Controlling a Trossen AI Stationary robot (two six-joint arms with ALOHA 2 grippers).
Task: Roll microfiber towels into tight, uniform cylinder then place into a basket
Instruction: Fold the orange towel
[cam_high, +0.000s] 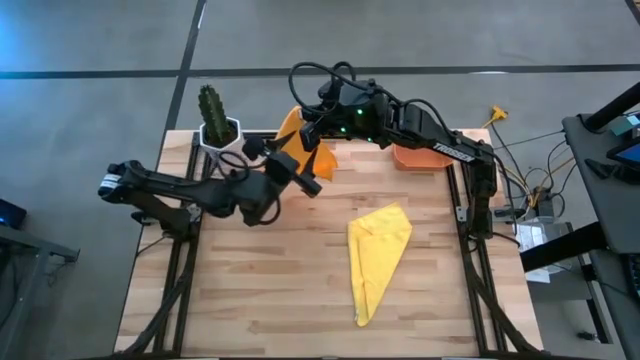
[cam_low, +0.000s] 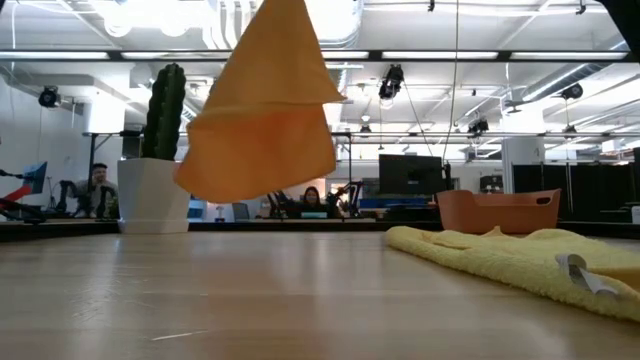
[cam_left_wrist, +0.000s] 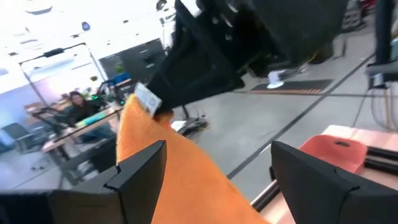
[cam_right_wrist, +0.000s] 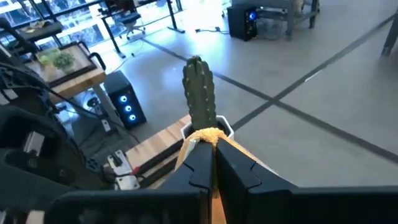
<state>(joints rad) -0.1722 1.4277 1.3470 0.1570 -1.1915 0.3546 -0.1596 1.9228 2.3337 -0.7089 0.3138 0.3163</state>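
The right end effector (cam_right_wrist: 213, 163) has its dark fingers pressed together on a bunched corner of the orange towel (cam_low: 262, 115), which hangs clear of the worktop (cam_high: 300, 270) in a soft, cone-like drape near the far edge. A small white tag (cam_left_wrist: 148, 99) sits at the pinched corner; no writing on it can be read. The left end effector (cam_left_wrist: 217, 168) is beside the hanging cloth with its fingers spread, the orange fabric lying between them. The yellow towel (cam_high: 376, 255), a plush folded wedge, lies flat toward the worktop's right side. The salmon-red plastic basket (cam_high: 415, 157), smooth and rounded, stands at the far right corner. A green ribbed cactus (cam_high: 211, 103) in a white faceted pot (cam_high: 219, 134) stands at the far left corner.
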